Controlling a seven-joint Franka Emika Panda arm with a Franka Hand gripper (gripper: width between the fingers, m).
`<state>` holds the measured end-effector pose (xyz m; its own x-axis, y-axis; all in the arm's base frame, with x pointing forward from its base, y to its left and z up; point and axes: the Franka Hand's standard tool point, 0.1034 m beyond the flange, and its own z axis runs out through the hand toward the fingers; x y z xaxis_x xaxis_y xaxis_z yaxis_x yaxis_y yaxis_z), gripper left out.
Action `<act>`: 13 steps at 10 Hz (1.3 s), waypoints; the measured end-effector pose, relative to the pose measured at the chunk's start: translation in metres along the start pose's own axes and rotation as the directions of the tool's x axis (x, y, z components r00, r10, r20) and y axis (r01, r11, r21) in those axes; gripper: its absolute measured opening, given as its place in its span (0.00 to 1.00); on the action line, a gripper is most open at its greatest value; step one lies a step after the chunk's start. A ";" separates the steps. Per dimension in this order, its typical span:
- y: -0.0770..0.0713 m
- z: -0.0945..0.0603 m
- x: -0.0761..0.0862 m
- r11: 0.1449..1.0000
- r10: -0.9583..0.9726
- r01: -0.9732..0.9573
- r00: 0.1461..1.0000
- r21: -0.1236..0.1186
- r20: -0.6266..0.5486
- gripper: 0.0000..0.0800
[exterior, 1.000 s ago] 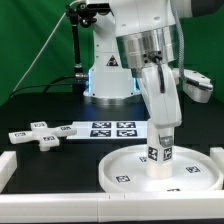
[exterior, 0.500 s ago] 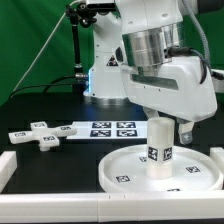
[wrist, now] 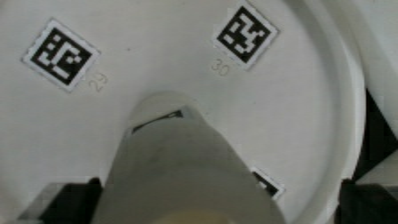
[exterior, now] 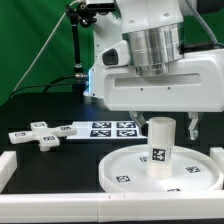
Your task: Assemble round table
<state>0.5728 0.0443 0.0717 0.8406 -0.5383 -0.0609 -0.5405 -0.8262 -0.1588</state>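
The large round disc [exterior: 115, 170] lies flat on the table in the exterior view's right front. The short cylinder leg [exterior: 160, 148] stands upright in its central hub. My gripper [exterior: 161, 124] hangs over the leg's top, with its wide hand turned across the view. One finger [exterior: 190, 125] shows to the right of the leg, apart from it. In the wrist view the leg [wrist: 187, 160] rises from the disc [wrist: 160, 60], and the dark fingers [wrist: 54, 205] stand on both sides, the left one right by it and the right one wide of it. The gripper [wrist: 214, 205] is open. The cross-shaped foot [exterior: 38, 134] lies at the exterior view's left.
The marker board [exterior: 112, 128] lies behind the disc. A long white rail [exterior: 5, 165] runs along the front left, and another [exterior: 217, 152] stands at the right edge. The robot's base [exterior: 105, 75] is at the back.
The hand has turned about the leg's axis, from narrow-on to broadside. It gripped the leg's top before; now one finger stands apart from the leg. The leg stays upright.
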 end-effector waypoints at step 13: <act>0.001 -0.001 0.004 0.489 -0.870 0.870 0.492 -0.064 0.039 0.81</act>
<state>0.5759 0.0414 0.0720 0.8848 0.4607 0.0697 0.4650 -0.8827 -0.0676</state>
